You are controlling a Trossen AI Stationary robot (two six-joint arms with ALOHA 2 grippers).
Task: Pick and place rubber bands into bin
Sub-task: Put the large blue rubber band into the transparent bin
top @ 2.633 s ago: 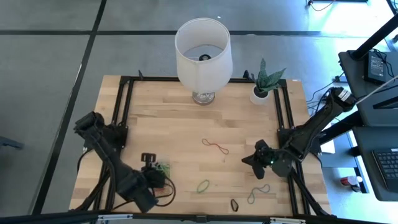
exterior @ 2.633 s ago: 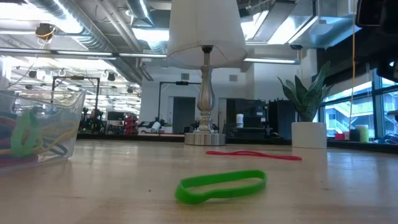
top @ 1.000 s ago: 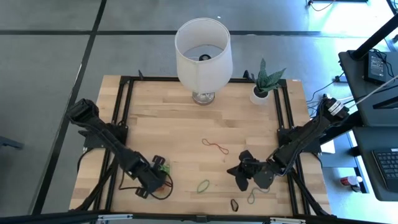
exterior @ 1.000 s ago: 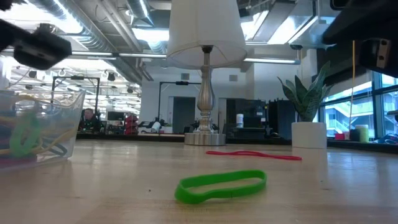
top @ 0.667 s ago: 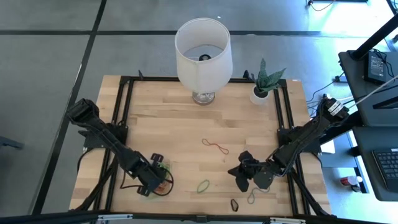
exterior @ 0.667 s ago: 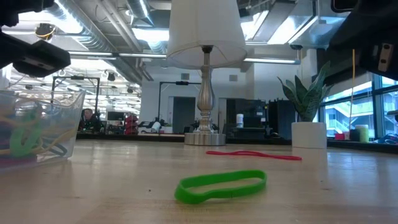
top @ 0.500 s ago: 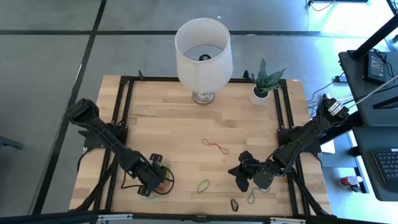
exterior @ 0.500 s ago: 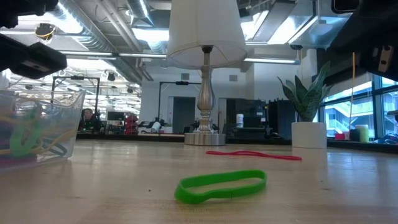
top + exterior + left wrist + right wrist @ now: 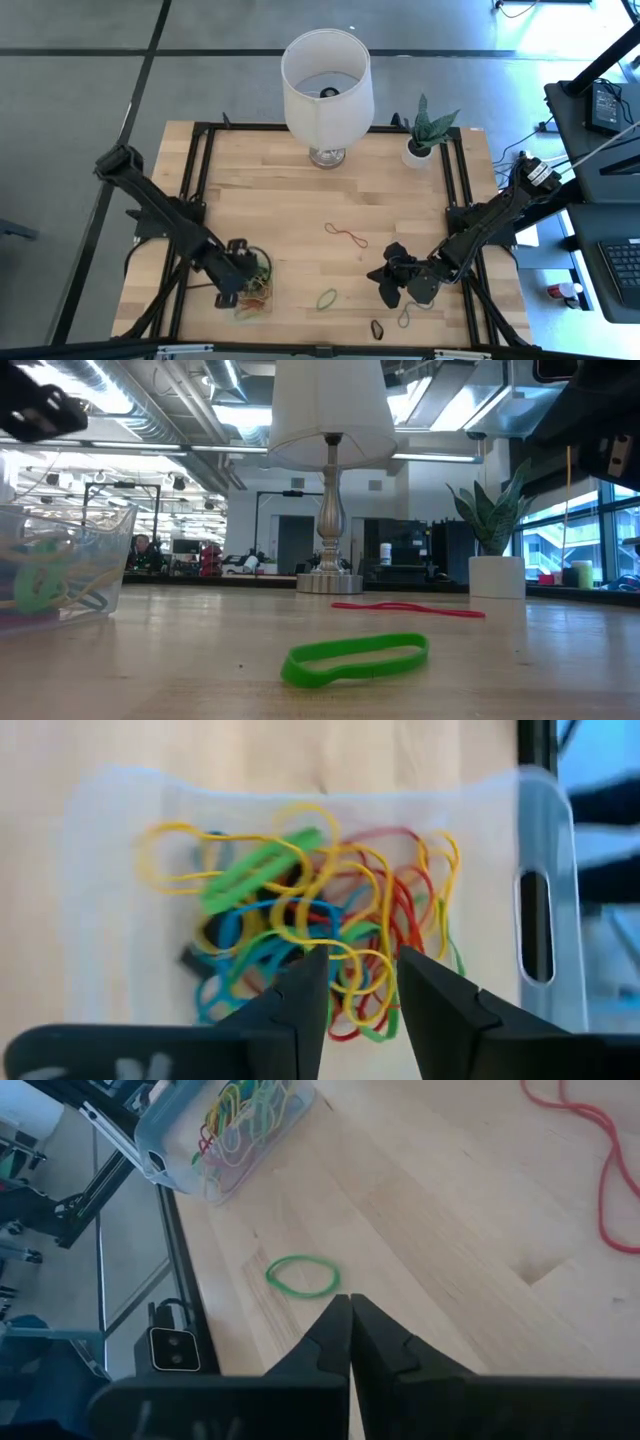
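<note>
Directly above the bin (image 9: 545, 900), left gripper (image 9: 355, 982) slightly parted; right gripper (image 9: 350, 1330) pressed together over bare table (image 9: 290, 210)

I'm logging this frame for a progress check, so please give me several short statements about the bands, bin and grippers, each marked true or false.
1. The bin already holds many rubber bands. True.
2. The left gripper grips a band. False: it is open and empty over the bin.
3. A green band lies on the table. True.
4. The right gripper is wide open. False: it is shut.
5. The red band is in the bin. False: it lies on the table.
</note>
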